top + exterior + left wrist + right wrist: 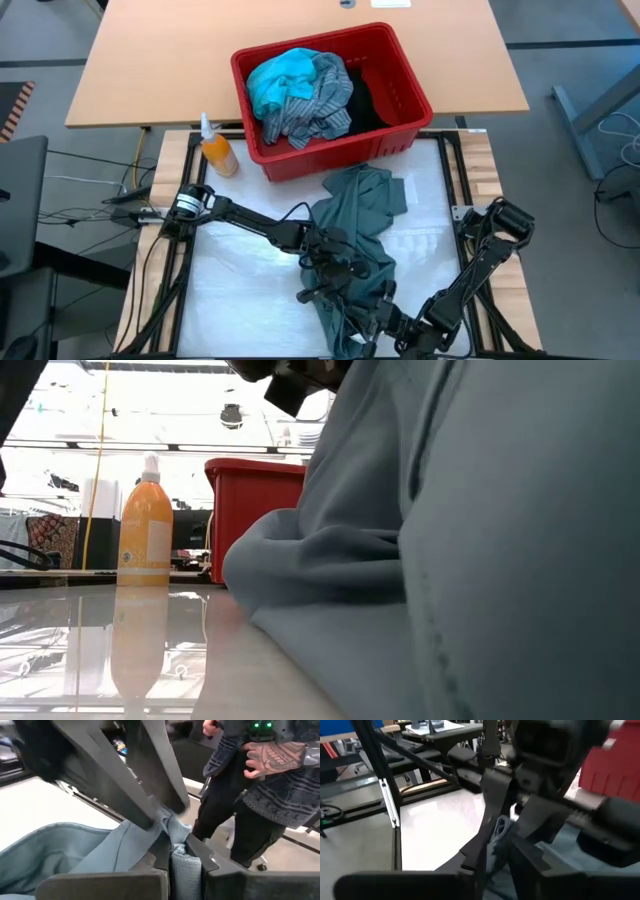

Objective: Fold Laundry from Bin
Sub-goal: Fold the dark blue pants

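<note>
The grey-green garment (355, 235) lies lengthwise on the white table top, its far end (365, 190) flat in front of the red bin (400, 85). Its near part is bunched up and raised between both grippers. The bin holds a turquoise piece (280, 80), a striped shirt (315, 105) and a black one (365, 100). My left gripper (170, 870) is shut on a fold of the garment. My right gripper (497, 857) meets it from the near right, fingers slightly parted around the same fold (499, 832). My left gripper pinches a bunched fold of the garment (185, 870) between its two fingers, coming nearly level from the table's left. The fold is lifted off the table, and the rest of the cloth (60, 850) hangs slack below and behind it. My right gripper's fingers (150, 815) stand close on either side of the same fold; whether they touch it cannot be told.
An orange bottle (217, 152) stands left of the bin. A wooden table (150, 60) lies behind the bin. A person (260, 780) stands just beyond the table's near edge. Bare white table top (240, 290) lies left of the garment.
</note>
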Action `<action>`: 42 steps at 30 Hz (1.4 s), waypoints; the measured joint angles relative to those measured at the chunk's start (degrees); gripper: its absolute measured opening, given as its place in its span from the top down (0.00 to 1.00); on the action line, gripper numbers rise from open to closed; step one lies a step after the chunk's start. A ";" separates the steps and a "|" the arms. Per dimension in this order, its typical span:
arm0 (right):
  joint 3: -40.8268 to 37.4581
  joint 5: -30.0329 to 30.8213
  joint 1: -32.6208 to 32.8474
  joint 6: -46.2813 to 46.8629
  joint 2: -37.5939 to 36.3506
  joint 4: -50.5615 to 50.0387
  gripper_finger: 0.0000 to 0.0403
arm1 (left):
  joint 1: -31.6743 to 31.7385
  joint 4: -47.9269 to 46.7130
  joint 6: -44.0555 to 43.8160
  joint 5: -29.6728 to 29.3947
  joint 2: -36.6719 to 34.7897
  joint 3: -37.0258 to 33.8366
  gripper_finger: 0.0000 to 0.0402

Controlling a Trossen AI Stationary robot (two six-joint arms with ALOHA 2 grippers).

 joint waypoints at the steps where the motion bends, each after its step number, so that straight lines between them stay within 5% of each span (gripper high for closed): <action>1: 0.00 0.05 0.00 -0.08 -0.90 -0.02 0.68 | -0.01 -0.19 0.00 0.07 0.00 0.00 0.98; 5: 0.00 -1.68 0.40 2.05 -5.65 1.59 0.57 | 0.28 -0.46 -0.04 -0.34 0.00 0.00 0.99; 9: 0.07 -10.06 1.37 7.94 -8.56 6.36 0.51 | 1.12 -0.26 -0.07 -1.37 0.00 0.00 0.99; 12: 0.07 -14.84 2.23 9.92 -6.73 12.08 0.51 | 1.71 -0.31 -0.11 -2.81 0.00 0.00 0.99; 18: -0.02 -12.45 3.70 12.21 -1.92 16.33 0.57 | 2.63 -1.21 -0.17 -3.96 0.00 0.00 0.98; 30: -0.02 -13.77 1.06 30.33 -1.34 -4.83 0.62 | 2.94 -2.30 -0.04 -3.82 0.00 0.00 0.96; 35: -0.02 -15.75 0.66 24.54 -2.17 -5.51 0.62 | 3.76 -2.35 -0.10 0.89 -0.27 -0.03 0.96; 42: -0.02 -7.65 1.38 10.67 -11.67 -7.85 0.62 | 7.58 -2.37 -4.31 11.01 -8.19 -0.07 0.99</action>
